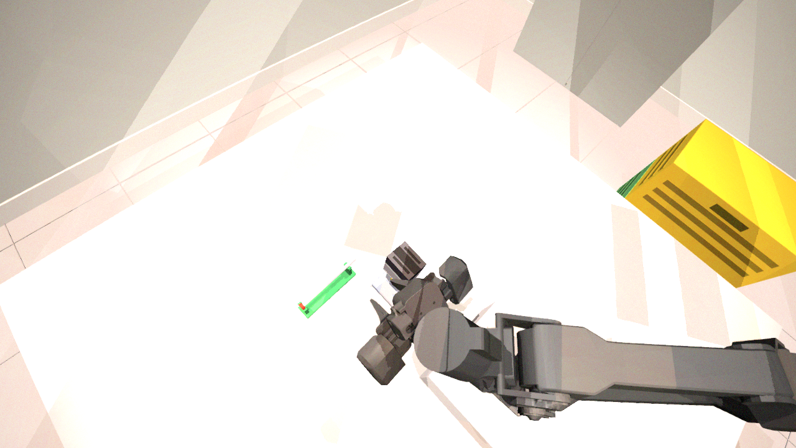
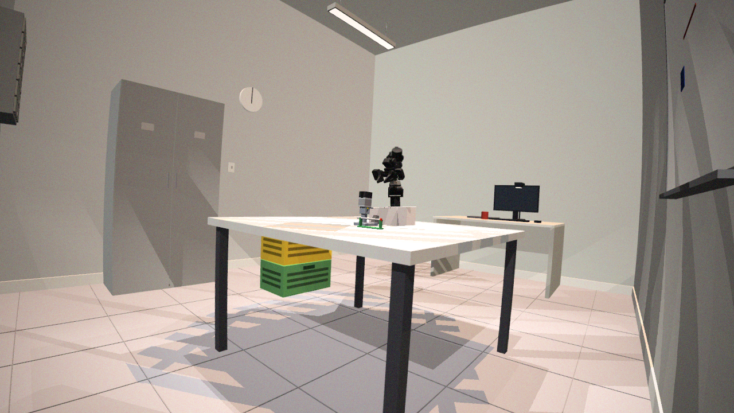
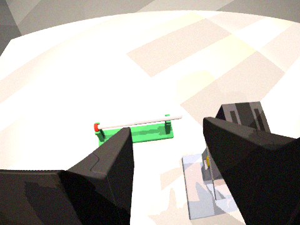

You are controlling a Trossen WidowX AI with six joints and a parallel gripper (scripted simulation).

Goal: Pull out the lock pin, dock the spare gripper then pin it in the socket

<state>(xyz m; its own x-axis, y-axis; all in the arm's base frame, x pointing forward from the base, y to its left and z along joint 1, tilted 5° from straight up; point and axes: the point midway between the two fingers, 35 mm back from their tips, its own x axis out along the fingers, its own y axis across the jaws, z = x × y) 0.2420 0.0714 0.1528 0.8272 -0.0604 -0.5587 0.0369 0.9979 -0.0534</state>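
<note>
Apparently well past the halfway mark, with only the locking and the final withdrawal left. Out of the socket, to judge by the wrist view: lies the lock pin [image 1: 301, 305] [image 2: 370, 218] [image 3: 140, 122] across the two posts of the green cradle [image 1: 328, 293] [image 2: 370, 228] [image 3: 150, 134], left of centre in the top view, red head toward the lower left. Stands upright over the mount [image 1: 384, 289] [image 2: 363, 211] [image 3: 197, 187], just right of that cradle, the spare gripper [image 1: 404, 261] [image 2: 364, 199] [image 3: 167, 130], probably docked; cannot tell from here whether seated to full depth. Visible in the exterior view, too, as one stacked column left of the arm.

Around half open, with nothing between the fingers, the arm's gripper [image 1: 384, 292] [image 2: 376, 176] [image 3: 167, 130]; hangs above the table at mid-frame from the top. Still to do, then: grasp the pin, line up with the socket's cross hole, push through socket and spigot, open the fingers and back off to touch nothing. Not locked yet.
</note>
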